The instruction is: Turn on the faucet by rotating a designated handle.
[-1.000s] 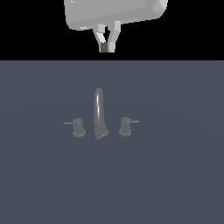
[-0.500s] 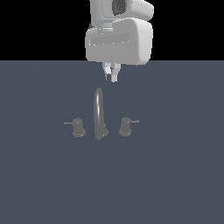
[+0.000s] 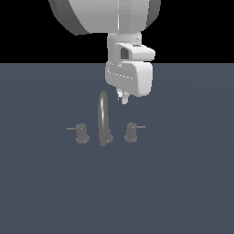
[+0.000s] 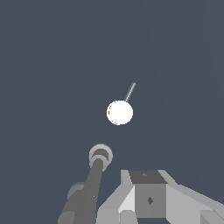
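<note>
Faucet (image 3: 104, 119) stands near the middle of the dark surface (image 3: 183, 192), its tall arched spout flanked by two small knobs. On the exterior view's right of the spout sits the handle (image 3: 131, 132), a stubby knob with a thin rod pointing to that view's right. The twin knob (image 3: 82, 133) sits on the exterior view's left, rod pointing the opposite way. Both are apart from the spout.

Farther back and above, the white arm descends with the tool (image 3: 123, 97) hanging just above and behind the handle, close beside the top of the spout's arch. No contact with any part of the faucet is visible.

Tool state: cannot be determined. Only the tips show in the exterior view, too small to judge, and the wrist view shows part of the tool body (image 4: 148, 199) without a clear gap.

Step in hand, as judged: approach, handle not yet reached. The next move calls for lowering toward the rod's side without clipping the spout, then pushing the rod around the knob's axis.

The wrist view alone shows the handle from above as a bright round cap (image 4: 120, 112) with its rod, and the spout (image 4: 89, 186) as a long bar running to the lower left. The exterior view alone shows the twin knob and the height remaining.
</note>
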Available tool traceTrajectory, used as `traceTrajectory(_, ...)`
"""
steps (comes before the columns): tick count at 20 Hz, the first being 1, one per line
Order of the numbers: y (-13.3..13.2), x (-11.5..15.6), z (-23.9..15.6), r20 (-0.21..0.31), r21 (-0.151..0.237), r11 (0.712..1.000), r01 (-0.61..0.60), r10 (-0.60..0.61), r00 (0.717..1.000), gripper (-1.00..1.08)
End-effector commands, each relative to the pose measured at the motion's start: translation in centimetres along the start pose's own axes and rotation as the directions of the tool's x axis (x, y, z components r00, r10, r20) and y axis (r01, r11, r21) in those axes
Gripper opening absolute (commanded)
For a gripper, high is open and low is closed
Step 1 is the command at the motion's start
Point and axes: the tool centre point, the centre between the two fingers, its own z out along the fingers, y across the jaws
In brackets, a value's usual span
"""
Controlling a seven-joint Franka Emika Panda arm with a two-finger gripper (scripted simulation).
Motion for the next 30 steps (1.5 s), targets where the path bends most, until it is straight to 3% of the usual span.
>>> traceTrajectory(1,-0.6,1.1,1.7,-0.001,-0.001,0.998,-0.061,0.061,0.998,-1.00)
traceTrajectory(18,-2.7,8.1,11.0,-0.004,-0.010,0.924,-0.381,0.381,0.925,-1.00)
traceTrajectory(29,-2.8,9.0,12.0,-0.002,-0.010,0.908,-0.418,0.418,0.908,-1.00)
traceTrajectory(30,-4.8,8.3,9.7,-0.003,0.028,0.918,-0.395,0.395,0.919,-1.00)
